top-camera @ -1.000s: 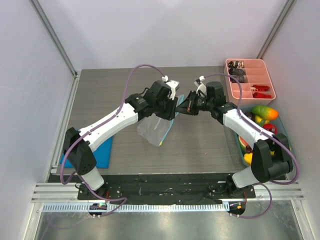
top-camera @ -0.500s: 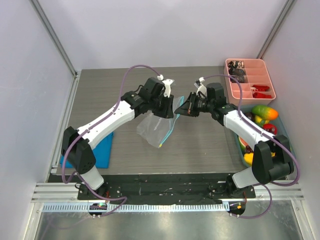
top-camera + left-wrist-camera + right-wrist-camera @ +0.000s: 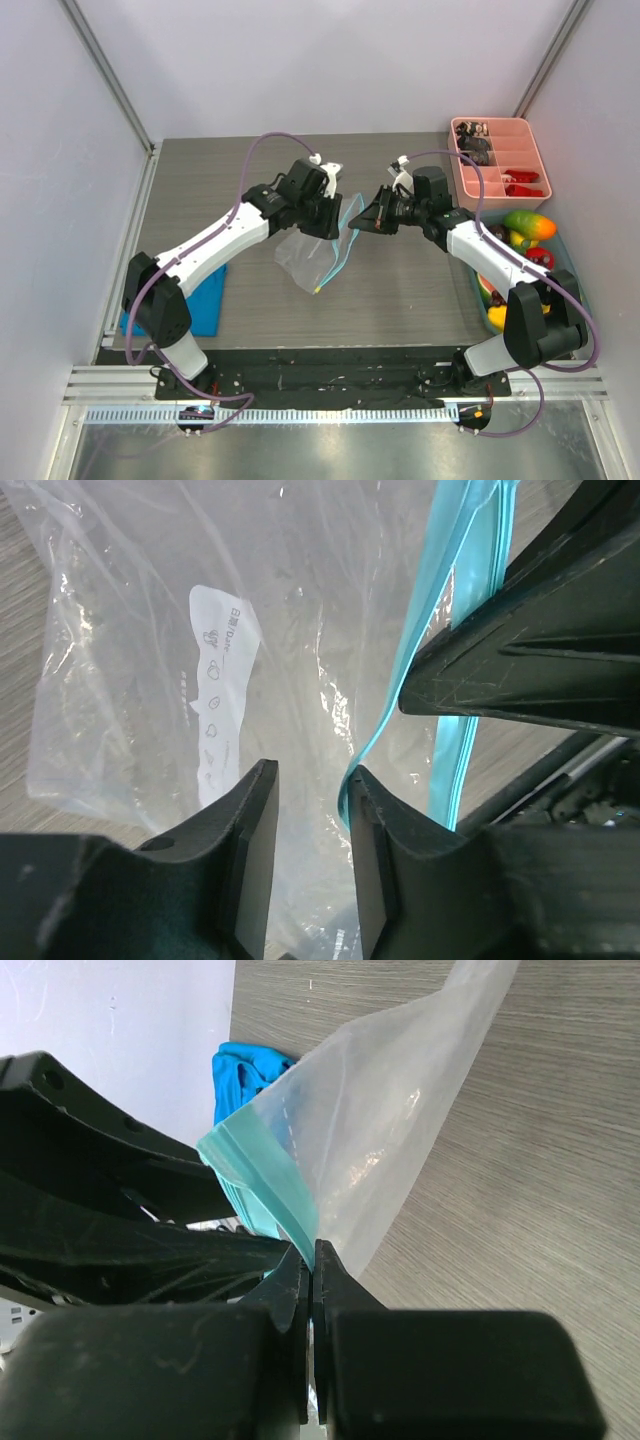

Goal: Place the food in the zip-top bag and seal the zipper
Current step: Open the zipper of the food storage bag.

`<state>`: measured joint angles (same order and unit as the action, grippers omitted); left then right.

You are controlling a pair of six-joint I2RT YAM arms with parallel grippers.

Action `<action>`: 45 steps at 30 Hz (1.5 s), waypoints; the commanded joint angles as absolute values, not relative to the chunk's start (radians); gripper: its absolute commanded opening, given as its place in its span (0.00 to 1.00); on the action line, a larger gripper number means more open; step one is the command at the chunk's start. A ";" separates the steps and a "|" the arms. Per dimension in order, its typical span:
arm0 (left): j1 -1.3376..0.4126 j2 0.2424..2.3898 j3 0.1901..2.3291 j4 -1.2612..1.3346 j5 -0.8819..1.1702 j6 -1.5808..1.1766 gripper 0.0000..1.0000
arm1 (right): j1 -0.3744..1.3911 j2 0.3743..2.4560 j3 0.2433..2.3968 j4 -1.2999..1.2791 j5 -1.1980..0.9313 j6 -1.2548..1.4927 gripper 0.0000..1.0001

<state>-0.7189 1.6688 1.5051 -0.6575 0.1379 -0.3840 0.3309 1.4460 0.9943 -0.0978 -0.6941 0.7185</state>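
Note:
The clear zip-top bag (image 3: 308, 262) hangs above the table between my two grippers. My right gripper (image 3: 366, 222) is shut on the teal zipper (image 3: 346, 236) at the bag's mouth; the right wrist view shows its jaws (image 3: 313, 1250) pinched on the strip (image 3: 262, 1175). My left gripper (image 3: 326, 212) is open at the mouth; in its wrist view (image 3: 310, 775) clear film (image 3: 150, 680) lies between its parted fingers and the teal strip (image 3: 470, 540) touches the right finger's tip. The toy fruits (image 3: 528, 225) lie in a bin at the right. The bag looks empty.
A teal bin (image 3: 566, 262) with the fruits sits at the right edge, under the right arm's elbow. A pink tray (image 3: 532, 150) with small dark and red items stands at the back right. A blue cloth (image 3: 205, 305) lies at the front left.
My left gripper has drawn back to the left, away from the right gripper. The teal strip between them has bowed open. The right gripper keeps its hold.

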 commanded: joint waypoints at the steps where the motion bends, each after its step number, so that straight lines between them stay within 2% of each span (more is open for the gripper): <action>1: -0.761 1.649 1.540 -0.692 0.028 -0.318 0.39 | 0.342 1.410 1.011 -0.041 -0.713 0.756 0.01; 8: -0.764 1.646 1.543 -0.673 0.084 -0.344 0.42 | 0.356 1.410 1.014 -0.041 -0.706 0.761 0.01; 9: -0.764 1.646 1.542 -0.672 0.093 -0.344 0.40 | 0.356 1.411 1.014 -0.047 -0.706 0.755 0.01; 10: -0.764 1.644 1.543 -0.675 0.101 -0.344 0.36 | 0.357 1.411 1.020 -0.055 -0.703 0.746 0.01; 11: -0.762 1.647 1.554 -0.695 0.095 -0.338 0.25 | 0.357 1.408 1.023 -0.067 -0.693 0.732 0.01; 14: -0.740 1.649 1.586 -0.744 0.075 -0.322 0.02 | 0.357 1.402 1.045 -0.152 -0.649 0.626 0.01; 15: -0.729 1.646 1.610 -0.780 0.071 -0.315 0.00 | 0.357 1.402 1.054 -0.222 -0.637 0.583 0.01; 21: -0.655 1.585 1.675 -0.903 0.008 -0.227 0.00 | 0.356 1.430 1.158 -0.550 -0.545 0.192 0.01; 27: -0.634 1.528 1.703 -0.983 -0.113 -0.163 0.00 | 0.357 1.459 1.236 -0.777 -0.494 -0.151 0.01; 32: -0.615 1.496 1.683 -1.018 -0.115 -0.114 0.00 | 0.368 1.491 1.331 -0.913 -0.474 -0.353 0.01; 37: -0.589 1.500 1.681 -1.068 -0.046 -0.109 0.00 | 0.414 1.494 1.368 -0.988 -0.401 -0.526 0.02; 40: -0.565 1.497 1.666 -1.074 0.148 -0.141 0.00 | 0.425 1.488 1.370 -0.944 -0.373 -0.522 0.04; 43: -0.563 1.500 1.628 -1.045 0.326 -0.201 0.00 | 0.425 1.496 1.394 -0.884 -0.391 -0.459 0.13; 44: -0.563 1.503 1.614 -1.031 0.371 -0.219 0.00 | 0.425 1.499 1.399 -0.865 -0.397 -0.404 0.27; 45: -0.563 1.514 1.606 -1.020 0.383 -0.254 0.00 | 0.425 1.499 1.408 -0.833 -0.406 -0.372 0.32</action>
<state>-0.5869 1.5478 1.6356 -1.0080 0.2375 -0.1753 0.4423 1.4933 1.3602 -0.8486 -0.4728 -0.4347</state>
